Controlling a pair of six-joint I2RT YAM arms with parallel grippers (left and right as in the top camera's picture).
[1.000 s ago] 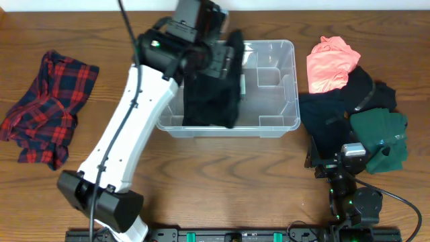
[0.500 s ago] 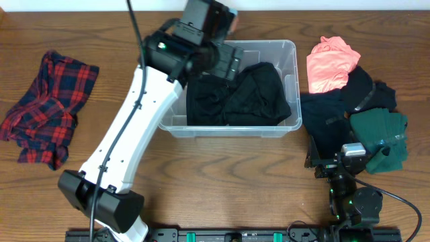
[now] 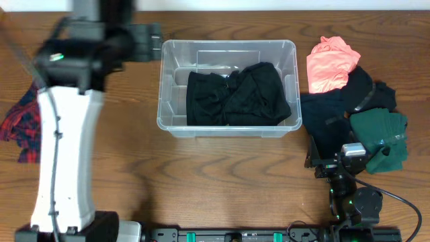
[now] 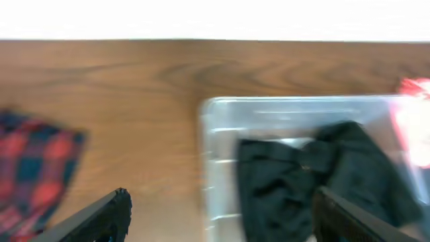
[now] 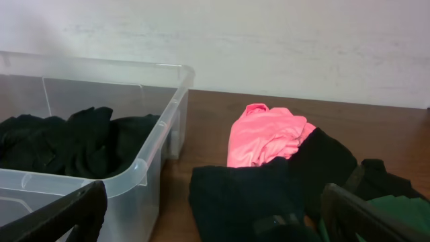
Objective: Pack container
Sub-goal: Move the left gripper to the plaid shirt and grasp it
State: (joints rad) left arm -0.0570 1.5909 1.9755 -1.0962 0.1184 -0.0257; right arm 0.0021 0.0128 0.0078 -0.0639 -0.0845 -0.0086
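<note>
Clear glossy plastic container [image 3: 228, 47]; matt black cloth [image 3: 235, 97] inside; smooth grained wood table [image 3: 222, 181].

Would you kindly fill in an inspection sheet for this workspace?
Surface: wooden table, brown grain.
Job's things: clear container holding a black garment.
Clutter: plaid shirt to the left; pink top, black clothes and green garment piled to the right.
Claws: left claw open, empty; right claw open, empty.
Cables: black cable by the right arm's base.
Surroundings: white wall behind the table.
</note>
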